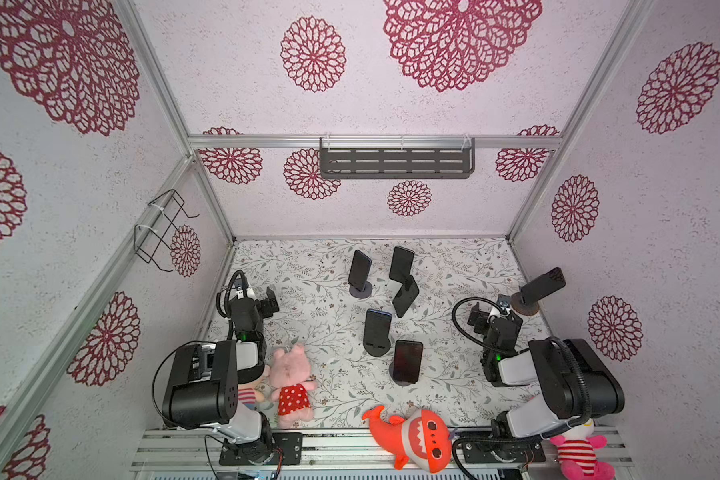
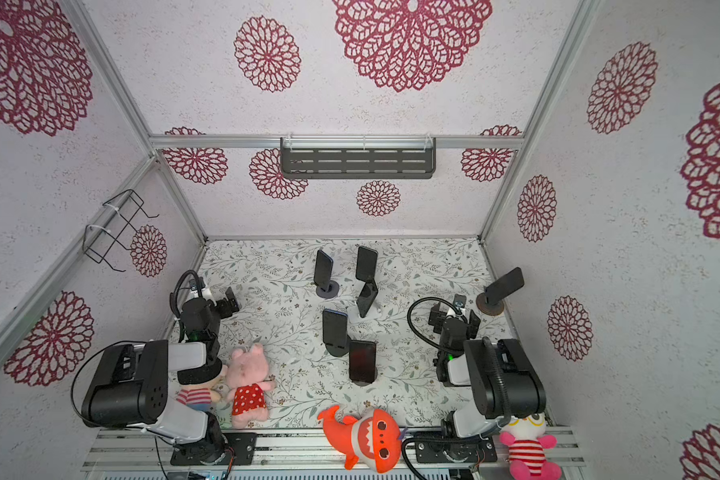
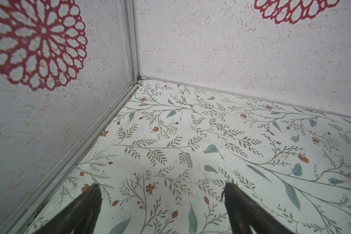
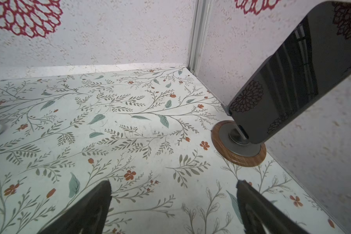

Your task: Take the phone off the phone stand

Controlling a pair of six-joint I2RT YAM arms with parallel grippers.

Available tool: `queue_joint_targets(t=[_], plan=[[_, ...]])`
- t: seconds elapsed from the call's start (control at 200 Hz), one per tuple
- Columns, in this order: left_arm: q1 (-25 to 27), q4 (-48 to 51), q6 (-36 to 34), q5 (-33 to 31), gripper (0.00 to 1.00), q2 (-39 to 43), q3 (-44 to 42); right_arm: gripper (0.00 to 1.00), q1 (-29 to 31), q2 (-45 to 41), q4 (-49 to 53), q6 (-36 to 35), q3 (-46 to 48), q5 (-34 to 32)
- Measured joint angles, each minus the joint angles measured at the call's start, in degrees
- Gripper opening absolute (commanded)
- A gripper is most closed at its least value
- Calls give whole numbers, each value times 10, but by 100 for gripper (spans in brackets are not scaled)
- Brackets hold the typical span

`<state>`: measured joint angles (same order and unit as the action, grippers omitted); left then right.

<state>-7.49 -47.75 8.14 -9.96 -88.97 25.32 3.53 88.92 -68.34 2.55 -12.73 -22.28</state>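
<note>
Phone [image 4: 292, 81] on wood-rimmed stand [image 4: 231, 157]; right pincer [image 4: 174, 182] nearby, left pincer [image 3: 162, 186] apart, both agape, empty

Both arms same build. Left arm [image 1: 200, 382] & right arm [image 1: 574, 378]: big black boxy joint housings w/ pale grey rounded links btwn. Small round holes dot left housing's side. Left green LED [image 1: 244, 333] & right green LED [image 1: 492, 357] lit. Right hose [image 1: 454, 316]: black, corrugated; left hose [image 1: 220, 297] similar. Left base plate [image 1: 285, 446] & right base plate [image 1: 474, 451]: black, flat, w/ screws. Left pincer [image 3: 160, 188] & right pincer [image 4: 174, 184]: fingers [image 3: 89, 202] dark, matte, tapered.
</note>
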Motion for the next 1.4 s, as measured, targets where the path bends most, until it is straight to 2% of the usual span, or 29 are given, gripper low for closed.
queue_joint_targets(t=[1.191,1.301,1.401], plan=[[0,0,0,1,97,0,0,99,-2,0,2,0,-1,1],[1,46,1,-5,97,27,4,99,-2,-26,67,-1,-24,3],[18,132,3,-40,97,121,19,99,-1,-94,172,-1,-71,7]])
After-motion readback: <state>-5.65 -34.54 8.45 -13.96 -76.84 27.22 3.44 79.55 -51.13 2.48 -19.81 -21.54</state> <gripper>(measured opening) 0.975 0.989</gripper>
